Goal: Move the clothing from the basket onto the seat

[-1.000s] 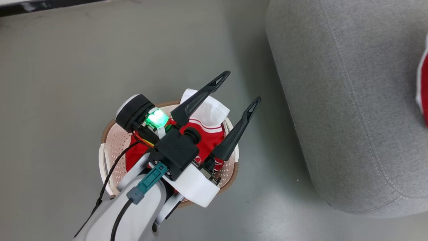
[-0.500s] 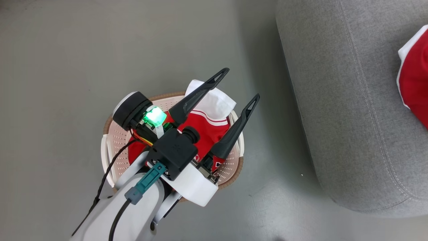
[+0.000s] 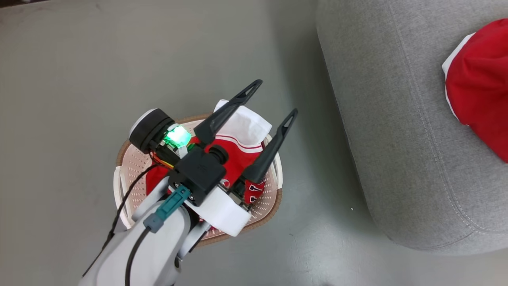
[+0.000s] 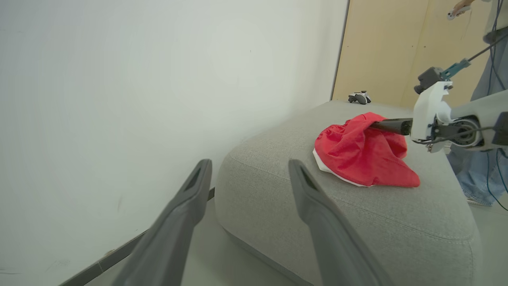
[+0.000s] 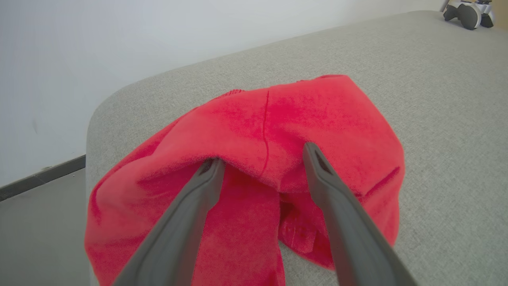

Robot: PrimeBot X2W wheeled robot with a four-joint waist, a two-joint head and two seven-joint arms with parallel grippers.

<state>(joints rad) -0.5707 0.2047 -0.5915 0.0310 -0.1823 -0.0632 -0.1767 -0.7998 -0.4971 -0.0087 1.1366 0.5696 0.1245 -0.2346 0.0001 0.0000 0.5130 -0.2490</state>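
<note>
Red garment (image 3: 480, 79) now lies nearer seat's basket-side edge, right pincer (image 5: 260, 155) spread wide; next we must lower wide left pincer (image 3: 274, 97) onto jersey (image 3: 242, 155) in basket (image 3: 131, 171).

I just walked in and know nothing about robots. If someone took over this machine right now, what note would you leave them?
Grippers: the left gripper has its jaws open and empty, above the basket. The right gripper has its jaws open, tips tucked in the folds of the plain red garment.
Places: that garment lies on the sofa; the striped red jersey lies in the basket.
Done: one garment moved.
Left: draw the right gripper clear, then carry the jersey to the sofa.
</note>
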